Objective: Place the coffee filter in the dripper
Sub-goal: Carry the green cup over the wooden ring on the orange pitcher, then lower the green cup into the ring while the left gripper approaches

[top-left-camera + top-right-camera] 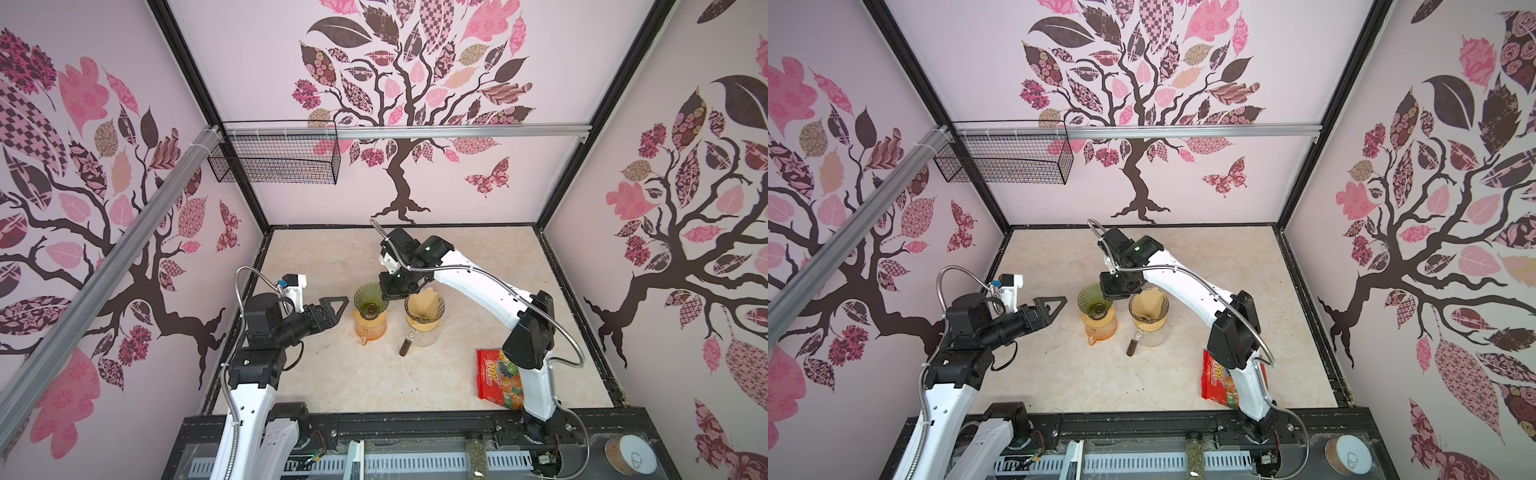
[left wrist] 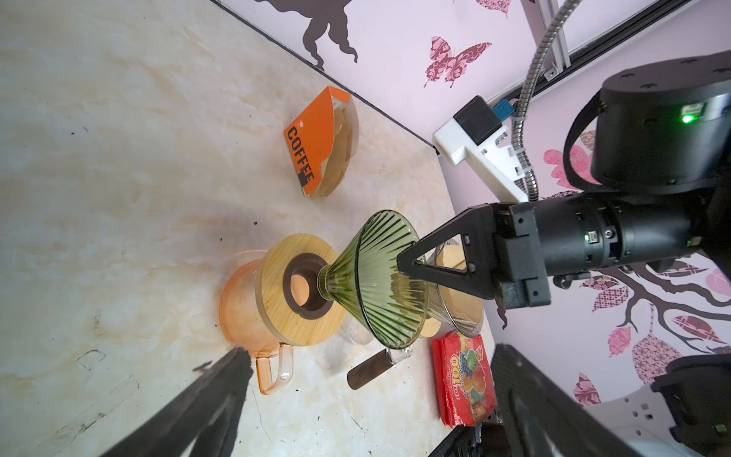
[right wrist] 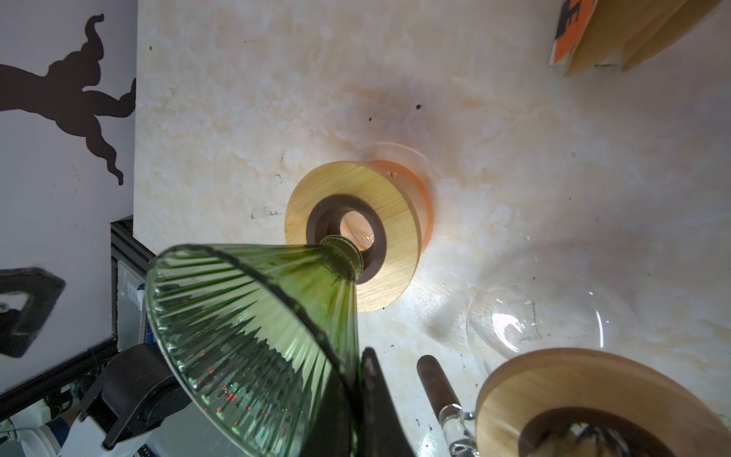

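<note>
Coffee filter (image 1: 424,302): you have one brown paper cone sitting in the clear dripper (image 1: 424,319) on the clear carafe (image 1: 422,337), in both top views (image 1: 1149,302). More filters stand in the orange COFFEE box (image 2: 312,138) near the wall, which only the left wrist view shows whole.

At 9 o'clock from that dripper, your right gripper (image 1: 388,294) pinches the rim of the green dripper (image 1: 371,300), with the glass wall between its jaws. That dripper hangs tilted, its narrow foot at the hole of the wooden collar (image 2: 300,292) on the orange carafe (image 1: 370,329). You cannot tell whether foot and collar touch.

Your left gripper (image 1: 338,309) hovers at 9 o'clock from the green dripper, jaws spread wide and holding nothing.

A dark handle (image 1: 405,345) lies at 7 o'clock from the clear carafe, and a red candy packet (image 1: 496,380) at 4 o'clock.
</note>
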You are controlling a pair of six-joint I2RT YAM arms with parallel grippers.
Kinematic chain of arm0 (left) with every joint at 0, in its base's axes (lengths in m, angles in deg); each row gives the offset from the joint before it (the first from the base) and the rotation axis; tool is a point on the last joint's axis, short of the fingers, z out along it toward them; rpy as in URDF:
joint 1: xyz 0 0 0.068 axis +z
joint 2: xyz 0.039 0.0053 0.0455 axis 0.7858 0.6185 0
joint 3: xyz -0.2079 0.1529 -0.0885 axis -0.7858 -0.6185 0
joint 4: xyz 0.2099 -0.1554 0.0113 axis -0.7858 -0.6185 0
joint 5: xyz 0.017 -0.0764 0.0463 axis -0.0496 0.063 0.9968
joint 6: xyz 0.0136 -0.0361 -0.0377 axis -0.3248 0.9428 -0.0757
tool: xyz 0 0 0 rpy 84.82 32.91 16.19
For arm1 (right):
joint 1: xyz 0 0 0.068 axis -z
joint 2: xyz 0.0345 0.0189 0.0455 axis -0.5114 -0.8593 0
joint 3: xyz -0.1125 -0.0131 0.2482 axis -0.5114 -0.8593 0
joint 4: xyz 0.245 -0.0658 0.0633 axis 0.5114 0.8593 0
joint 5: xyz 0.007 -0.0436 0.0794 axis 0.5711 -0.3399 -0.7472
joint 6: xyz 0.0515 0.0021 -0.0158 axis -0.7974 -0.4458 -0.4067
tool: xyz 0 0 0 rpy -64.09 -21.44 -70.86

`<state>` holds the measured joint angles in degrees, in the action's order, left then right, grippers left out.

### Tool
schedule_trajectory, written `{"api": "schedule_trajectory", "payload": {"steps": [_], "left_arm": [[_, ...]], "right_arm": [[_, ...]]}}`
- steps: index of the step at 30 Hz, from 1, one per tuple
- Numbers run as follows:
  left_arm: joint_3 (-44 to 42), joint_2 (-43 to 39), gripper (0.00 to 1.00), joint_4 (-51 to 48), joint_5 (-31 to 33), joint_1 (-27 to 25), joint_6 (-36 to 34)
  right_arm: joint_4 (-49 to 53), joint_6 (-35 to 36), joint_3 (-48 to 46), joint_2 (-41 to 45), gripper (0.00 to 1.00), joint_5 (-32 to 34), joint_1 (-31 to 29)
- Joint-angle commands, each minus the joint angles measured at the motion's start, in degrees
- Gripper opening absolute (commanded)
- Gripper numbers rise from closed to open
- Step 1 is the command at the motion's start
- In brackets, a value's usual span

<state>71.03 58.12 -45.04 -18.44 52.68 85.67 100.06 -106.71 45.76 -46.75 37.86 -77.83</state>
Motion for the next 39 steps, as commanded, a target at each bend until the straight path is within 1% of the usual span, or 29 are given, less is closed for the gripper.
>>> {"api": "schedule_trajectory", "payload": {"steps": [1,17,22,27,31,34,36,39], "left_arm": [[-1.0,-0.01,0.98,0.85,0.48,0.3,0.08],[-1.43,0.51,0.98,1.37,-0.03,-0.14,0.53],[-1.67,0.73,0.95,1.48,0.4,-0.46,0.78],[-1.44,1.97,0.85,0.2,2.33,-1.64,1.67],[0.24,2.92,0.74,-3.93,5.74,-4.39,2.05],[1.91,4.83,0.64,-6.47,5.91,-4.98,3.28],[3.59,7.19,0.56,-8.48,4.68,-4.97,3.43],[6.12,10.29,0.47,-10.05,3.53,-4.95,3.47]], "right_arm": [[-1.01,0.83,1.28,-2.12,0.0,-0.7,-0.42],[1.1,2.78,5.98,-6.03,0.0,0.23,-0.42],[1.44,3.17,5.87,-6.42,0.0,0.7,-0.41],[1.92,3.68,4.98,-6.58,0.0,0.71,-0.42],[2.49,4.04,5.12,-6.53,0.0,1.04,-0.41],[2.75,4.42,4.88,-6.57,0.0,1.23,-0.46],[2.87,4.68,4.83,-6.66,0.0,1.23,-0.46],[2.78,4.7,4.57,-6.82,0.0,0.82,-0.46]]}}
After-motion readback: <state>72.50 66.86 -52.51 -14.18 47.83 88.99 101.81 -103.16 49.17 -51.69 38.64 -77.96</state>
